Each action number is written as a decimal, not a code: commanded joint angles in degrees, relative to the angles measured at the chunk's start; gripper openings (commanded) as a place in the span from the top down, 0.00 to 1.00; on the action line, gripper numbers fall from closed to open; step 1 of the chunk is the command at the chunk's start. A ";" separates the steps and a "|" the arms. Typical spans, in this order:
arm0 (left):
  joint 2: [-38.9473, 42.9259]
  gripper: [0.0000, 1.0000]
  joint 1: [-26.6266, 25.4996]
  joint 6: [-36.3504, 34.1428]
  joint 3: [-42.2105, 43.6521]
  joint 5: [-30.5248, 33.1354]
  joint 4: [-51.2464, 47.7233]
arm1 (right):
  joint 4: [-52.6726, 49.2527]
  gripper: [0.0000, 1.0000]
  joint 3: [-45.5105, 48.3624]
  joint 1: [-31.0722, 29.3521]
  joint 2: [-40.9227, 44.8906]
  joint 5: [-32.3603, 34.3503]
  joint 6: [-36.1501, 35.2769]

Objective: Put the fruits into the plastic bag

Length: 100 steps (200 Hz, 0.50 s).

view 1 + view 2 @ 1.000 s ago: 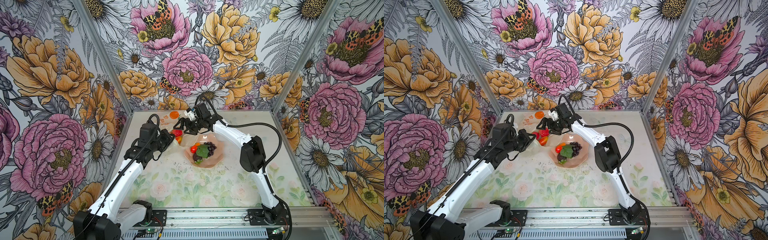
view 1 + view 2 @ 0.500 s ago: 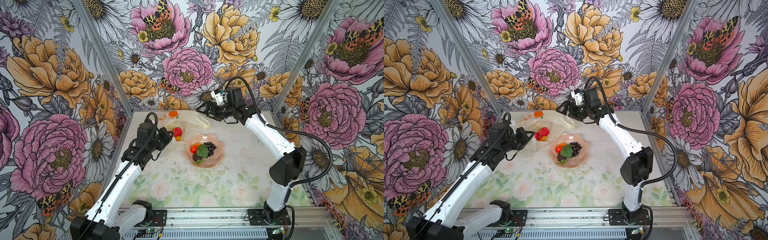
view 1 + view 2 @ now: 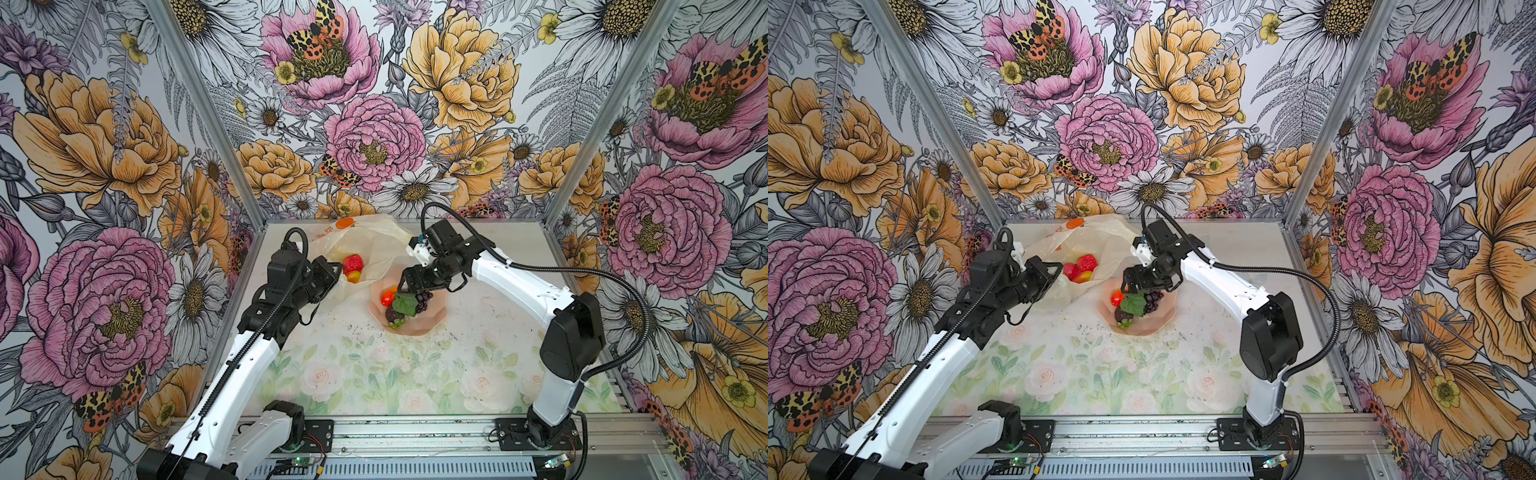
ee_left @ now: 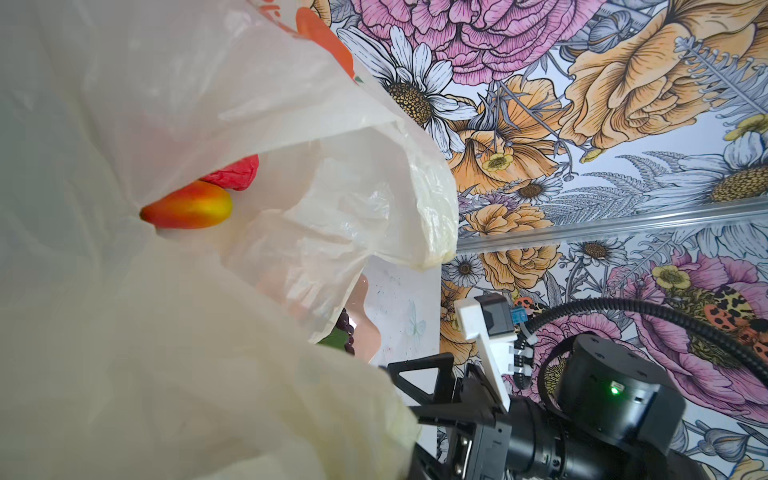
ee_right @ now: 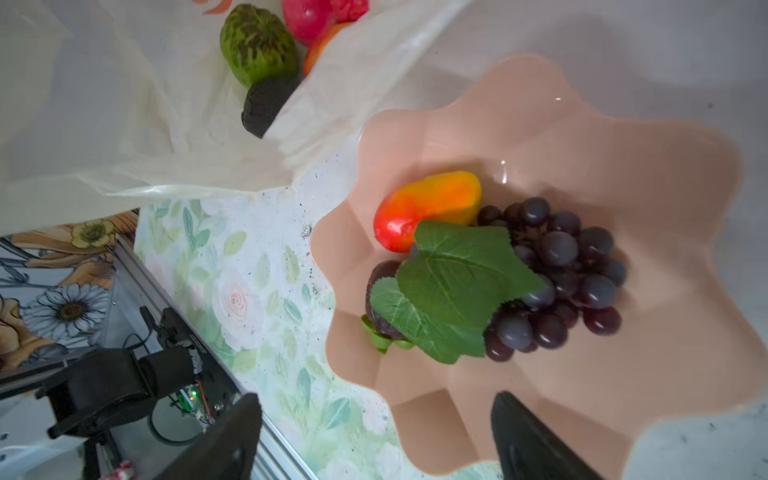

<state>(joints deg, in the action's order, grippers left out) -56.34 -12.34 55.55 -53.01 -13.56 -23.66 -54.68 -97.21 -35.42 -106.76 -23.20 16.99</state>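
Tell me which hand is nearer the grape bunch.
Right. The right hand hangs open over the pink bowl, close to the grape bunch; the left hand is outside the bowl, shut on the plastic bag.

Left end effector (image 3: 336,272) shut at forward reach; right end effector (image 3: 403,287) agape, nose-down, elbow high

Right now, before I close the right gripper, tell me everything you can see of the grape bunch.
The grape bunch is a cluster of dark purple, glossy round berries, plastic-looking, with two serrated green leaves at one end. It lies on its side inside the pink bowl, near the middle. Its leaves overlap an orange-red fruit and partly cover a dark fruit. The right gripper hangs above it, jaws open, not touching.
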 commanded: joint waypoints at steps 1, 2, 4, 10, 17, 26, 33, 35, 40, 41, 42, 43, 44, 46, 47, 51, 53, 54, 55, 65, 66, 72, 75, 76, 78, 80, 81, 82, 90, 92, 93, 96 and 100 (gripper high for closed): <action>0.88 1.00 1.44 -0.79 0.67 -1.28 1.38 | -0.80 0.12 -5.46 -1.96 -5.45 5.19 -6.30; 0.88 1.00 1.48 -0.75 0.65 -1.33 1.40 | -0.79 0.13 -5.67 -2.03 -5.73 5.32 -6.38; 0.83 1.00 1.52 -0.72 0.70 -1.43 1.40 | -0.83 0.13 -5.97 -2.14 -6.26 5.57 -6.54; 0.75 1.00 1.72 -0.71 0.72 -1.71 1.39 | -0.95 0.13 -6.94 -2.43 -7.56 6.43 -6.93; 0.65 1.00 1.78 -0.65 0.70 -1.98 1.29 | -1.12 0.14 -8.31 -2.84 -8.98 7.52 -7.52; 0.56 1.00 1.79 -0.55 0.76 -2.07 1.16 | -1.14 0.13 -9.88 -3.36 -10.42 8.69 -8.58; 0.54 1.00 1.79 -0.32 0.88 -2.14 1.18 | -1.21 0.13 -11.07 -3.72 -11.62 9.46 -9.35; 0.53 1.00 1.79 -0.28 0.85 -2.03 1.17 | -1.20 0.13 -11.42 -3.79 -11.89 9.68 -9.52; 0.54 1.00 1.84 -0.08 1.04 -2.23 1.18 | -1.19 0.13 -12.39 -3.94 -12.92 10.30 -9.94; 0.53 1.00 1.81 -0.04 1.01 -2.20 1.17 | -1.21 0.13 -12.57 -3.99 -13.11 10.42 -9.99; 0.53 1.00 1.85 0.02 1.09 -2.18 1.17 | -1.21 0.13 -12.74 -4.02 -13.25 10.48 -10.07; 0.53 1.00 1.82 0.05 1.12 -2.18 1.21 | -1.26 0.13 -12.92 -4.03 -13.45 10.56 -10.15; 0.53 1.00 1.85 0.11 1.18 -2.22 1.18 | -1.29 0.13 -13.09 -4.04 -13.59 10.64 -10.27; 0.53 1.00 1.85 0.20 1.23 -2.27 1.17 | -1.26 0.13 -13.53 -4.04 -14.15 10.72 -10.41; 0.53 1.00 1.86 0.23 1.24 -2.31 1.16 | -1.24 0.13 -13.71 -4.04 -14.34 10.77 -10.50; 0.57 1.00 1.88 0.34 1.37 -2.34 1.16 | -1.29 0.13 -14.46 -4.11 -15.01 11.08 -10.69; 0.60 1.00 1.88 0.41 1.45 -2.35 1.16 | -1.42 0.13 -14.88 -4.13 -15.40 11.23 -10.78; 0.61 1.00 1.92 0.38 1.48 -2.35 1.16 | -1.50 0.13 -15.13 -4.13 -15.62 11.28 -10.90; 0.65 1.00 1.90 0.41 1.50 -2.39 1.16 | -1.54 0.13 -15.30 -4.09 -15.78 11.40 -10.96; 0.73 1.00 1.90 0.67 1.81 -2.49 1.16 | -2.37 0.13 -17.50 -4.22 -17.50 12.50 -11.45; 0.76 1.00 1.89 0.68 1.84 -2.51 1.16 | -2.41 0.13 -17.67 -4.22 -17.69 12.62 -11.45; 0.79 1.00 1.82 0.79 1.99 -2.54 1.16 | -2.89 0.12 -18.71 -4.26 -18.53 13.17 -11.78; 0.79 1.00 1.95 0.92 2.08 -2.57 1.17 | -3.04 0.12 -19.15 -4.28 -18.90 13.32 -11.99; 0.79 1.00 1.91 0.90 2.06 -2.54 1.21 | -3.10 0.12 -19.33 -4.25 -19.00 13.43 -12.08; 0.79 1.00 1.89 0.88 2.17 -2.64 1.19 | -3.21 0.12 -19.57 -4.23 -19.21 13.62 -12.14; 0.79 1.00 1.93 0.94 2.25 -2.62 1.17 | -3.30 0.12 -19.90 -4.22 -19.50 13.80 -12.22; 0.79 1.00 1.95 0.95 2.27 -2.66 1.16 | -3.36 0.12 -20.01 -4.26 -19.56 13.88 -12.23; 0.79 1.00 1.91 0.96 2.24 -2.68 1.16 | -3.43 0.12 -20.11 -4.24 -19.77 13.97 -12.24; 0.79 1.00 1.88 0.96 2.32 -2.74 1.16 | -3.68 0.12 -21.11 -4.21 -20.84 14.10 -12.60; 0.79 1.00 1.88 0.96 2.31 -2.71 1.16 | -3.73 0.11 -21.29 -4.22 -21.07 14.14 -12.71; 0.79 1.00 1.92 1.01 2.35 -2.75 1.16 | -3.75 0.11 -21.32 -4.22 -21.18 14.10 -12.79; 0.72 1.00 1.95 0.97 2.38 -2.80 1.16 | -3.89 0.11 -21.81 -4.22 -21.57 14.00 -12.84; 0.71 1.00 1.99 0.96 2.39 -2.87 1.23 | -4.15 0.11 -22.29 -4.22 -22.18 13.85 -13.02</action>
<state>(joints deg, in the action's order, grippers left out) -56.34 -10.94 55.88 -51.37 -14.87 -23.53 -57.17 -115.74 -39.20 -126.30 -11.73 6.48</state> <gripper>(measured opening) 0.046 0.884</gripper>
